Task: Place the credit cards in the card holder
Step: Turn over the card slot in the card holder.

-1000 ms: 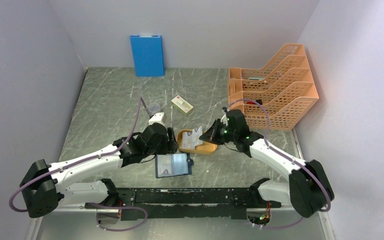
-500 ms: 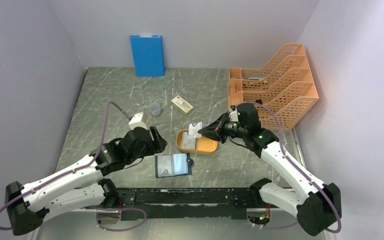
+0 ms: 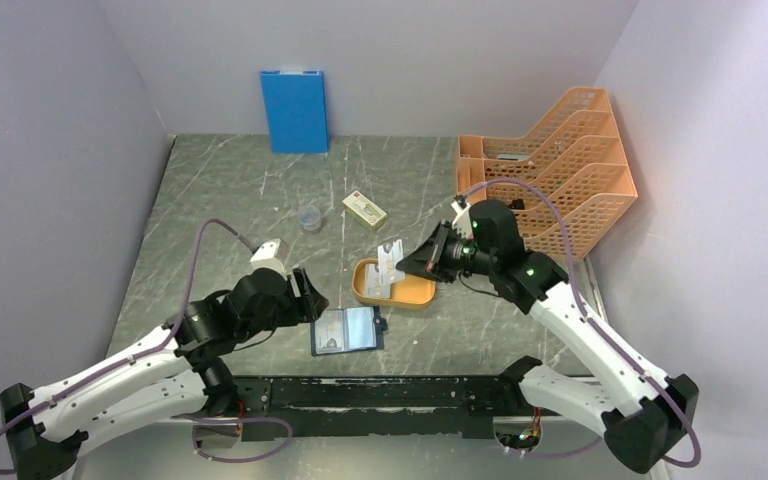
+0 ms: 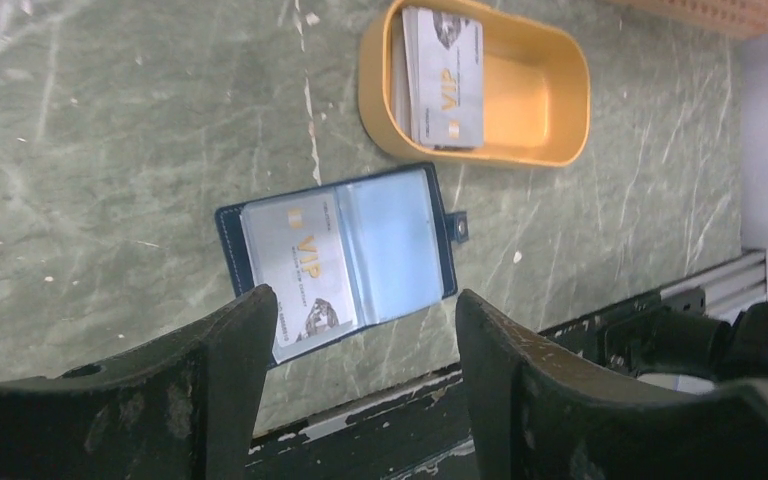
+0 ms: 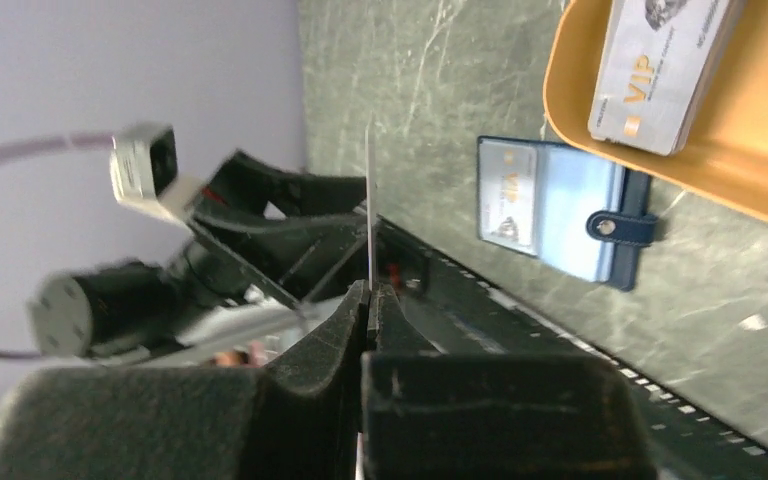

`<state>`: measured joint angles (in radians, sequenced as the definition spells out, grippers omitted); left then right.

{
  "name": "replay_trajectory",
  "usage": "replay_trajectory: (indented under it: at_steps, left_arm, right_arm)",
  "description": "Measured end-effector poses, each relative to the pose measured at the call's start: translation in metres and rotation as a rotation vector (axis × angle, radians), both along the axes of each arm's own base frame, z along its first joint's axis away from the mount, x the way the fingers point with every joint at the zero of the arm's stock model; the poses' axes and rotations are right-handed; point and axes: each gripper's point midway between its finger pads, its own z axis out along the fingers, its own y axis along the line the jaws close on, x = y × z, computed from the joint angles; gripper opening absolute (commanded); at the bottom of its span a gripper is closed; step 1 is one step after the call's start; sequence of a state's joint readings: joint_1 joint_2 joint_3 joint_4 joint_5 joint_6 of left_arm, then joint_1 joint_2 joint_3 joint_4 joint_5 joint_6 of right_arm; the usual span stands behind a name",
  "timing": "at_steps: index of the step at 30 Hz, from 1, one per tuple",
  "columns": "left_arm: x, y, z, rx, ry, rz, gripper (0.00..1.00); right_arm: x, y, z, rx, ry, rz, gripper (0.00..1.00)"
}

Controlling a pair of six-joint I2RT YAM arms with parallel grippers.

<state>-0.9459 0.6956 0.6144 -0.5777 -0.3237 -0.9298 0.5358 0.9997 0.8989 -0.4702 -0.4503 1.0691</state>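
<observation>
The dark navy card holder point(image 3: 347, 329) lies open on the table near the front, with one pale card point(image 4: 295, 270) in its left pocket. It also shows in the left wrist view point(image 4: 400, 250) and the right wrist view point(image 5: 560, 205). Behind it an orange oval tray point(image 3: 415, 297) holds a small stack of credit cards point(image 3: 378, 285), also seen in the wrist views point(image 4: 443, 75) point(image 5: 655, 70). My right gripper point(image 3: 407, 262) is shut on one credit card point(image 3: 392, 250), seen edge-on point(image 5: 370, 200), lifted above the tray. My left gripper point(image 3: 305, 295) is open and empty, raised left of the holder point(image 4: 365, 330).
A bright blue upright folder point(image 3: 294, 110) stands at the back wall. An orange file rack point(image 3: 545, 185) fills the back right. A cream box with a red mark point(image 3: 364, 210) and a small clear cup point(image 3: 309, 217) lie mid-table. A black rail point(image 3: 380, 390) runs along the near edge.
My left arm has drawn back from the tray toward the near left. My right gripper has lifted a card up out of the tray.
</observation>
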Motion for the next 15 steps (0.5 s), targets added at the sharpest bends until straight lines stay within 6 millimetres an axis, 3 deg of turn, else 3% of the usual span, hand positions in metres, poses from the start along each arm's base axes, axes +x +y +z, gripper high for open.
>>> replay_trajectory:
  at_steps: [2, 4, 10, 13, 15]
  left_arm:
    - [-0.004, -0.006, -0.005, 0.002, 0.01, -0.041, 0.76]
    - [-0.009, -0.014, -0.016, 0.013, 0.029, -0.089, 0.81]
    - [-0.028, -0.043, -0.052, 0.101, 0.1, -0.212, 0.78]
    - [-0.033, -0.054, -0.071, 0.155, 0.131, -0.246, 0.75]
    - [-0.033, -0.06, -0.08, 0.187, 0.149, -0.253, 0.73]
  right_arm:
    - [-0.01, 0.002, 0.002, -0.053, -0.105, 0.061, 0.0]
    - [-0.026, 0.001, -0.013, -0.102, -0.166, 0.125, 0.0]
    - [-0.069, -0.019, -0.115, -0.259, -0.085, 0.242, 0.0]
    - [-0.083, -0.021, -0.135, -0.291, -0.073, 0.295, 0.0]
    - [-0.085, -0.017, -0.136, -0.294, -0.095, 0.317, 0.0]
